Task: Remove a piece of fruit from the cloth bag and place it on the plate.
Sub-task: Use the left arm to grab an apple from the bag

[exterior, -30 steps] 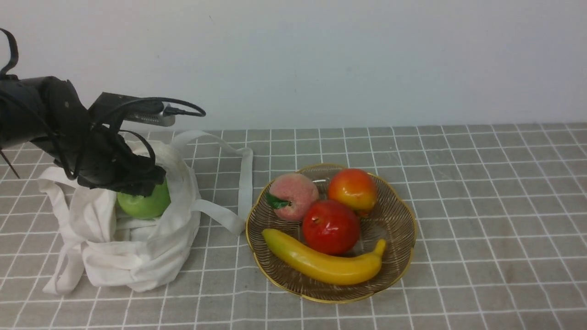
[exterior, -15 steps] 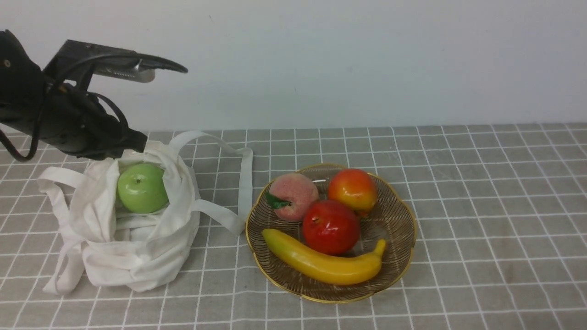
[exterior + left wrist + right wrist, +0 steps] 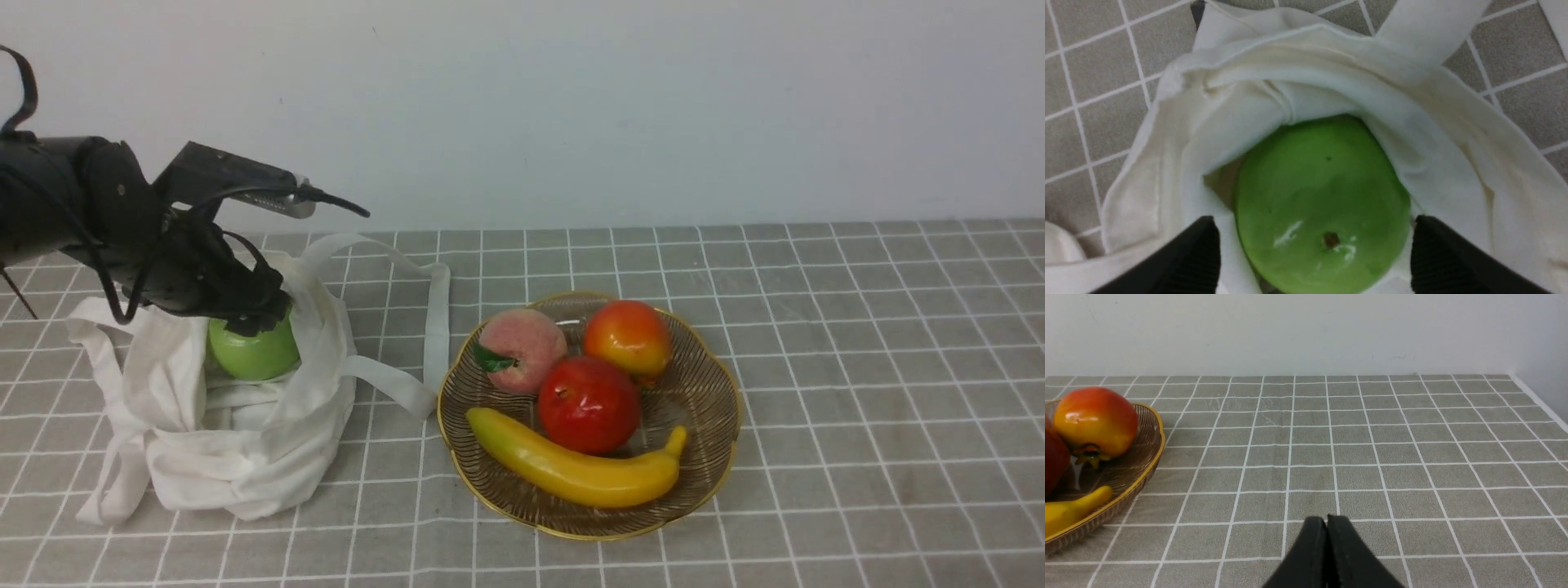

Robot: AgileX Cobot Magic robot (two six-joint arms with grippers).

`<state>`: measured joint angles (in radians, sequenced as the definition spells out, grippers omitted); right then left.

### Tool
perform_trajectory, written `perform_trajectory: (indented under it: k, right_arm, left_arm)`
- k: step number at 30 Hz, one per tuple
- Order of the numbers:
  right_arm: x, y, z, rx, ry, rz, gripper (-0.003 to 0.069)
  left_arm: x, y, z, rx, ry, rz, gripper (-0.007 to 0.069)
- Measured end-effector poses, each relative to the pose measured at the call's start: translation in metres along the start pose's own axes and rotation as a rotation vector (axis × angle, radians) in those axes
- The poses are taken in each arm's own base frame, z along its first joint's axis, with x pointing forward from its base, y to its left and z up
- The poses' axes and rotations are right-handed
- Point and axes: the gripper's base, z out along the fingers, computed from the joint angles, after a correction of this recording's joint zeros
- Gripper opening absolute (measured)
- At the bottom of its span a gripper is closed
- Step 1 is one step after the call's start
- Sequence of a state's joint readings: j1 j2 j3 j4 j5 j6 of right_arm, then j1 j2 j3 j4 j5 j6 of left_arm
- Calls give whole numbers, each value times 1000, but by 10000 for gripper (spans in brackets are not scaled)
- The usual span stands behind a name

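Apple (image 3: 1323, 204) — round, no long axis; stem dimple facing wrist camera | left gripper (image 3: 1316, 249) — jaws wide

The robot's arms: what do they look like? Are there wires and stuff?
The left arm is black and chunky, with little round screws on it. Thin black cables loop around it. Its left gripper has dark, stubby fingertips, and a silvery-grey piece sits on a black bracket above. Of the right arm, only the right gripper's dark, pointy tips show.
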<state>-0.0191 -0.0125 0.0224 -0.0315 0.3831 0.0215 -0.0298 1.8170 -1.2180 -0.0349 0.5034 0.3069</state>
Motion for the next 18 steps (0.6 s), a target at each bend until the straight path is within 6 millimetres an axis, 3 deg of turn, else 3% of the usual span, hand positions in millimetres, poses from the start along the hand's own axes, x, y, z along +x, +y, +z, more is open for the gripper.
perform_trajectory:
  k: [1, 6, 18]
  right_arm:
    - [0, 0, 0, 0, 0, 0, -18]
    - [0, 0, 0, 0, 0, 0, -18]
    - [0, 0, 0, 0, 0, 0, -18]
  left_arm:
    - [2, 0, 9, 3, 14, -2, 624]
    - [8, -3, 27, 20, 48, -18, 655]
    - [5, -2, 28, 5, 14, -8, 643]
